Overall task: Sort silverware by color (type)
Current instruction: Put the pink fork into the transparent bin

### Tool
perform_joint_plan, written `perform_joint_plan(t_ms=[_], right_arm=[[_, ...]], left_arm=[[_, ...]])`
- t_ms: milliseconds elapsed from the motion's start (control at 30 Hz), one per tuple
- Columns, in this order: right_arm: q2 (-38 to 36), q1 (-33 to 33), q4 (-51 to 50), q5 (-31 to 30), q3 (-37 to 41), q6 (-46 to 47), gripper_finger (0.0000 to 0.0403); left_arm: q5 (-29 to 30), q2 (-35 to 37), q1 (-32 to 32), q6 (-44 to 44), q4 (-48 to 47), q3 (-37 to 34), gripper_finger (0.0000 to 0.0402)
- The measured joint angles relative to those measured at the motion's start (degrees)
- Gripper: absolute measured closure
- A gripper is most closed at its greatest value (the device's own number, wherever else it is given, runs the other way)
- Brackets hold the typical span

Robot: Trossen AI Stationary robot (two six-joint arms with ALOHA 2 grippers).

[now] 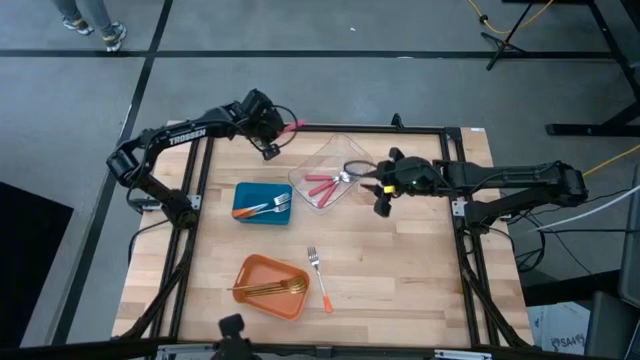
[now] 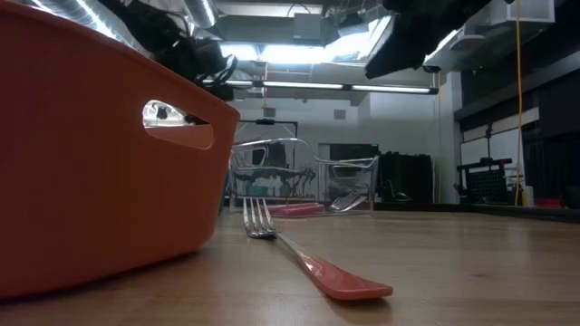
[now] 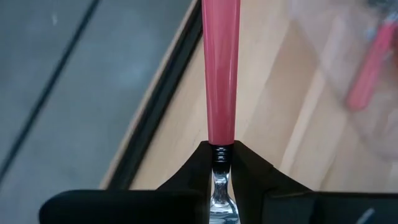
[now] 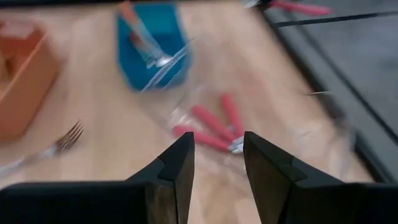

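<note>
My left gripper [image 1: 274,128] is raised over the table's far edge and is shut on a pink-handled fork [image 1: 293,126]. Its pink handle [image 3: 221,68] sticks out past the fingertips; the tines point back toward the wrist. My right gripper [image 4: 217,155] hovers open with nothing between its fingers, at the right side of the clear container [image 1: 330,180], where pink-handled forks [image 4: 214,124] lie. An orange-handled fork [image 1: 262,209] lies in the blue container [image 1: 250,195]. Gold forks [image 1: 268,289] lie in the orange container [image 1: 255,270]. Another orange-handled fork [image 1: 318,278] lies flat on the table. My left gripper pinches the fork's metal neck [image 3: 219,155] between its two fingers, right where the pink handle begins. The fork lies along the fingers, with the handle pointing on past their tips. It is lifted clear of the table.
The three containers stand in the table's middle: clear at the far centre, blue left of it, orange toward the near edge. Bare wood [image 1: 410,270] lies to the right of the loose fork. A black frame [image 1: 470,260] runs along the table's edges.
</note>
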State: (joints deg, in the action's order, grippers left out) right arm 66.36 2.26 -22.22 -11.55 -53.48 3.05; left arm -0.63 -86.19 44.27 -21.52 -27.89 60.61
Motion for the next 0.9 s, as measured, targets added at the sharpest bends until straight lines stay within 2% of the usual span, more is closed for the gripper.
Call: perform_joint_plan(t_ms=[133,233,500,733,900], right_arm=[[-0.3,0.5,2.9,-6.5,-0.2,1.7,0.0274],[-0.3,2.4,1.3,-6.3,-1.9,3.5,0.0274],[-0.4,11.6,1.7,3.5,-6.1,6.3,0.0274],[-0.4,18.1,0.8,8.5,-6.6,6.4,0.0274],[0.9,20.4,0.1,11.2,-6.6,6.4,0.0274]], left_arm=[[0.0,0.0,-4.2,-2.4,2.3,2.5,0.0368],[2.0,0.0,-7.4,-4.0,3.7,3.9,0.0368],[4.3,0.0,-16.5,-6.1,8.2,5.9,0.0368],[4.1,0.0,-26.8,-6.1,11.0,5.9,0.0368],[4.1,0.0,-34.5,-6.1,13.4,5.9,0.0368]])
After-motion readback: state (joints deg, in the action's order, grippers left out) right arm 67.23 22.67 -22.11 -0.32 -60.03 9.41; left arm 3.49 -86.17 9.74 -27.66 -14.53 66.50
